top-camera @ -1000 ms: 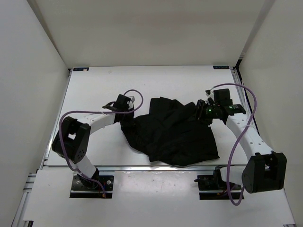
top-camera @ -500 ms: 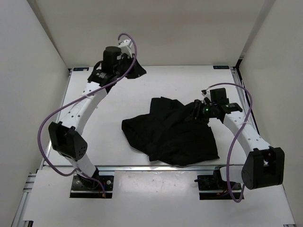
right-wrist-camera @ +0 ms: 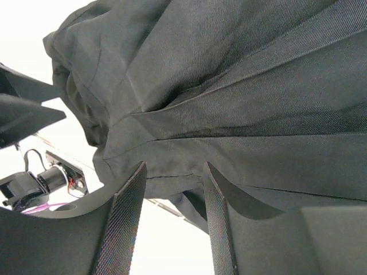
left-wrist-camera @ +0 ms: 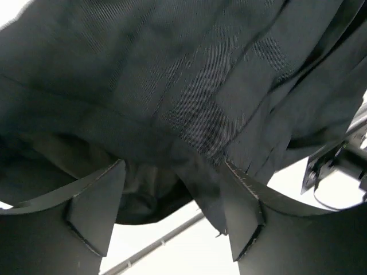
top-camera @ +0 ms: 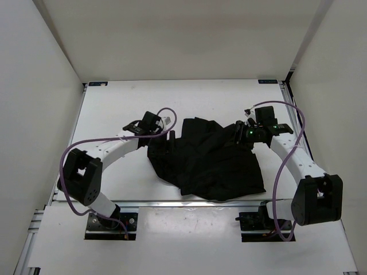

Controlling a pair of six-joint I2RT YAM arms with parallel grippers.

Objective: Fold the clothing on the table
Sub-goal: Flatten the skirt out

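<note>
Early in the fold, by the look of it: right gripper waiting above, left gripper going for the left part of the clothing [top-camera: 212, 166], heaped and creased on the table [top-camera: 114, 103]. At its left edge, left gripper [left-wrist-camera: 173, 169] spread wide, hem sagging between the fingers [left-wrist-camera: 97, 212], not pinched. At its right edge, right gripper [right-wrist-camera: 175, 167] parted about halfway, cloth lying below the gap, nothing clamped. Next, probably: close the left gripper on the clothing and lift it before any fold. Plenty of bare top beyond its far side; far less on its near side, close to the rail [top-camera: 172, 201].
</note>
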